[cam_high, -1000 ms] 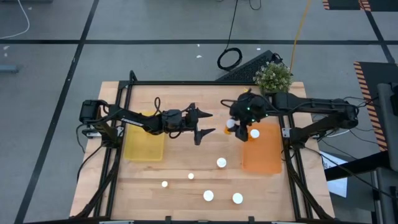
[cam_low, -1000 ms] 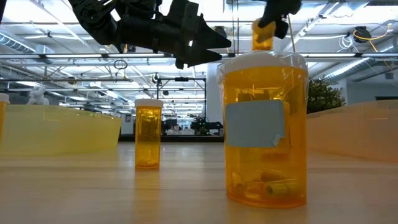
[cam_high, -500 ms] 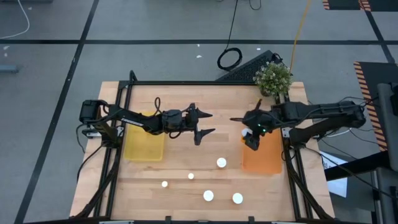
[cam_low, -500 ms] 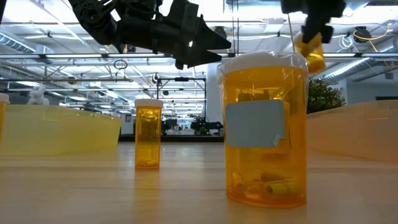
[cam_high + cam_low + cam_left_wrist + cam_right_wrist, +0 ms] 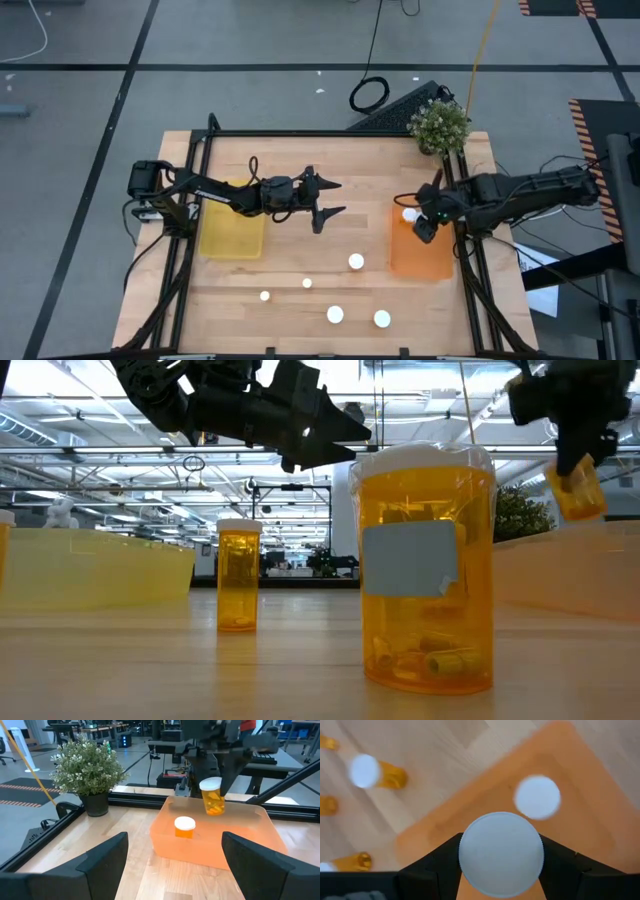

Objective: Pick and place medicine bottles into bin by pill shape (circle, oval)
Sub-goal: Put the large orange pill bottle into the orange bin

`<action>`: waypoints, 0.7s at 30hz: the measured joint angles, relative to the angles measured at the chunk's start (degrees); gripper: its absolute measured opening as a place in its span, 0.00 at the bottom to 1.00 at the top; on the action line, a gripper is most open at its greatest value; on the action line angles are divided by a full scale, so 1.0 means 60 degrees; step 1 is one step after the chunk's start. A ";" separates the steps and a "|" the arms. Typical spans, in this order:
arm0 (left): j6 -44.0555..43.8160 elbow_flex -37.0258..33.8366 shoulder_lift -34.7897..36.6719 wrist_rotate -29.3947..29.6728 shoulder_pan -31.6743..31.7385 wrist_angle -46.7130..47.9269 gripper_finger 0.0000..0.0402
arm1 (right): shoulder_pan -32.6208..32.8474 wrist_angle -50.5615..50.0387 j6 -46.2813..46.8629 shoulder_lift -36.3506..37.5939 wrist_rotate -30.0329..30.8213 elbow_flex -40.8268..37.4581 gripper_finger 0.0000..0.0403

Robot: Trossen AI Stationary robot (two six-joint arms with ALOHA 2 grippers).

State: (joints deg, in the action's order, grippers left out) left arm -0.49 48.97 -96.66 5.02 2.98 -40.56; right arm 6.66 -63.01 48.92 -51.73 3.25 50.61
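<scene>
— Bottle (image 5: pixel 212 796) of clear amber plastic with a round white cap hangs over the orange bin (image 5: pixel 250 827), clamped in the right gripper (image 5: pixel 426 226); why there?
— Likely for dropping beside the bottle inside (image 5: pixel 184 827). The left gripper (image 5: pixel 325 202) waits spread above mid-table, holding nothing

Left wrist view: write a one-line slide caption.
Right hand holds a pill bottle above the orange bin, one bottle already inside.

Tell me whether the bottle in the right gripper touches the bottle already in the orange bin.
Apart. The left wrist view shows the held bottle, in the right gripper, hanging above the orange bin, with a clear gap to the bottle standing inside.
</scene>
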 joint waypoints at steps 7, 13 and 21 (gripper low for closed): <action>0.0004 0.0000 0.0000 0.0093 0.0000 0.0011 0.81 | -0.0004 -0.0761 0.0486 0.0110 0.0599 -0.0727 0.52; 0.0009 0.0000 0.0000 0.0093 0.0000 0.0015 0.81 | -0.0008 -0.0819 0.0501 0.0106 0.1288 -0.1226 0.52; 0.0044 0.0000 0.0000 0.0093 0.0000 0.0018 0.81 | -0.0036 -0.0390 0.0982 0.0106 0.1992 -0.2220 0.52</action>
State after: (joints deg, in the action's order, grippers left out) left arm -0.23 48.97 -96.66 5.58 2.98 -40.45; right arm 6.44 -65.35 54.81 -51.09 15.20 37.29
